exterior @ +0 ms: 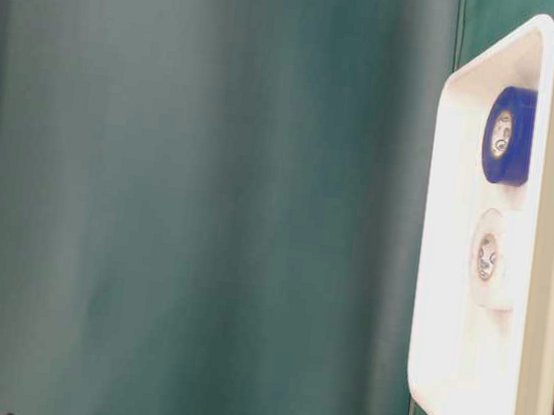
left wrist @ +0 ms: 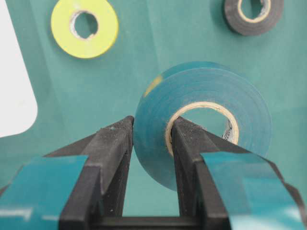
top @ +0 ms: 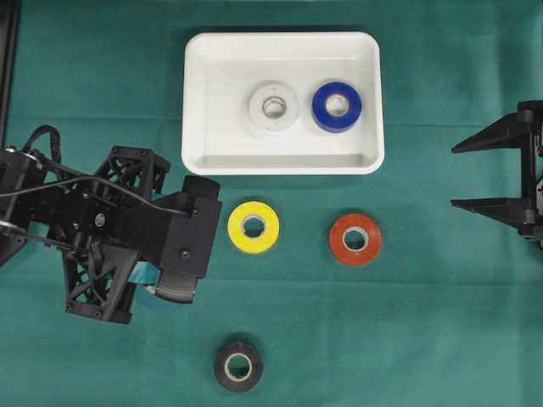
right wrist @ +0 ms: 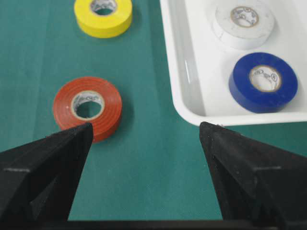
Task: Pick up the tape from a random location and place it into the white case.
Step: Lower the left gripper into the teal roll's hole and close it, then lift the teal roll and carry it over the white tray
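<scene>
The table (top: 441,339) is carrying the white case (top: 197,102), which is already holding a white roll (top: 273,107) and a blue roll (top: 337,107). The left end effector (left wrist: 151,139) is clenching a teal tape (left wrist: 211,96) by one wall only, one finger through the core; such a hold risks the roll pivoting or slipping during transfer. The right end effector (right wrist: 144,139) is sitting released near the red roll (right wrist: 87,108).

Teal tape roll (left wrist: 201,120) roughly flat but tilted, pinched through its wall; white case (top: 282,47), shallow, holding white and blue rolls.
</scene>
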`<state>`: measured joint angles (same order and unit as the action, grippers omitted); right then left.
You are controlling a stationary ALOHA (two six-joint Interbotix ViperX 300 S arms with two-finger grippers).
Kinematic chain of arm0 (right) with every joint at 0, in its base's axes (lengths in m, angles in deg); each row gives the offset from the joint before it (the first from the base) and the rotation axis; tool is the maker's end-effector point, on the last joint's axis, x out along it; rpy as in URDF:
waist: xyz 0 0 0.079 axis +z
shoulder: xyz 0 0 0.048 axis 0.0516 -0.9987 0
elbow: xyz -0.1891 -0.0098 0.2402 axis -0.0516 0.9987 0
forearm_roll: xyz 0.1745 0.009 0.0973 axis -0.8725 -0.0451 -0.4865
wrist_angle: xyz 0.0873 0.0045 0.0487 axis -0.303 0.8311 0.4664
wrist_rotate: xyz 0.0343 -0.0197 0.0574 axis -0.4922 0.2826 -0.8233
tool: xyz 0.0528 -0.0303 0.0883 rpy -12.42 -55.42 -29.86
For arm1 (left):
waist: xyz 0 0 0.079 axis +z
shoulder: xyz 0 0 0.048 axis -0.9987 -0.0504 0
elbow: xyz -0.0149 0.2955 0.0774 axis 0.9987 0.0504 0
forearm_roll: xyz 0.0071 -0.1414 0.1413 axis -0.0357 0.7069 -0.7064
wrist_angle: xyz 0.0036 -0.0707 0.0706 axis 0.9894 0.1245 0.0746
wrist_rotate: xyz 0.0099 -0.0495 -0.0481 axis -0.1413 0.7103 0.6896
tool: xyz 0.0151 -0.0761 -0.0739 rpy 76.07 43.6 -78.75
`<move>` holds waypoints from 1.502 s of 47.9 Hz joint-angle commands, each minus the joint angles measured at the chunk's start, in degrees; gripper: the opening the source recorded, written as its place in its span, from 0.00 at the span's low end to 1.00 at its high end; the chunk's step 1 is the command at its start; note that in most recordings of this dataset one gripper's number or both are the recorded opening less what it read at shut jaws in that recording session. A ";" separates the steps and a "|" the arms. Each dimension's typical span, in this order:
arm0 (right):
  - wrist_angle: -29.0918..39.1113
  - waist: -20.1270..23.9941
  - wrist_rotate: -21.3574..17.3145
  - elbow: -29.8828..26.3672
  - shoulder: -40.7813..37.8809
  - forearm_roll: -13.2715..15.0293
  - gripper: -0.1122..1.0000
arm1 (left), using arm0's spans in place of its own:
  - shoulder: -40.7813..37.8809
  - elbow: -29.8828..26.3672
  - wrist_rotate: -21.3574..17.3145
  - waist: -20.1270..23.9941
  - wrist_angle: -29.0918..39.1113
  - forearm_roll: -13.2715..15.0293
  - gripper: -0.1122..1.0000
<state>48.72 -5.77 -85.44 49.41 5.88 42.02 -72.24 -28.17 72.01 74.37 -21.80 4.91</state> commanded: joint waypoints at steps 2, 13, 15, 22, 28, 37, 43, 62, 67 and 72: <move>-0.26 0.09 0.09 -1.58 -0.44 0.18 0.88 | 1.14 -1.67 0.00 -0.09 0.09 -0.18 0.27; 0.26 0.18 0.18 -1.58 -0.44 0.18 0.88 | 1.23 -1.49 0.00 -0.09 0.00 -0.18 0.27; 0.35 0.18 0.09 -1.67 -0.44 0.18 0.88 | 1.23 -1.49 0.00 -0.09 0.00 -0.18 0.27; 0.44 0.09 0.18 -1.67 -0.44 0.18 0.88 | 1.23 -1.49 0.00 -0.09 0.00 -0.18 0.27; 0.62 0.09 0.18 -1.67 -0.44 0.18 0.88 | 1.23 -1.49 0.09 -0.18 0.00 -0.18 0.27; 0.70 0.09 0.18 -1.67 -0.44 0.18 0.88 | 1.23 -1.41 0.09 -0.09 -0.26 -0.18 0.27; 0.88 0.09 0.18 -1.67 -0.53 0.18 0.88 | 1.23 -1.32 0.09 -0.09 -0.26 -0.18 0.27; 1.85 0.09 0.26 -2.02 -0.44 0.18 0.88 | 0.79 -0.35 0.00 2.64 -2.64 -0.18 0.27; 1.93 0.09 0.35 -2.02 -0.44 0.18 0.88 | 0.53 -0.26 0.00 4.75 -3.60 -0.18 0.27; 1.93 0.09 0.35 -2.02 -0.44 0.18 0.88 | 0.00 -0.18 -0.09 7.56 -4.22 -0.18 0.27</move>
<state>50.83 -5.77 -85.18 48.97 5.88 42.02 -72.68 -27.74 72.01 80.26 -25.31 4.91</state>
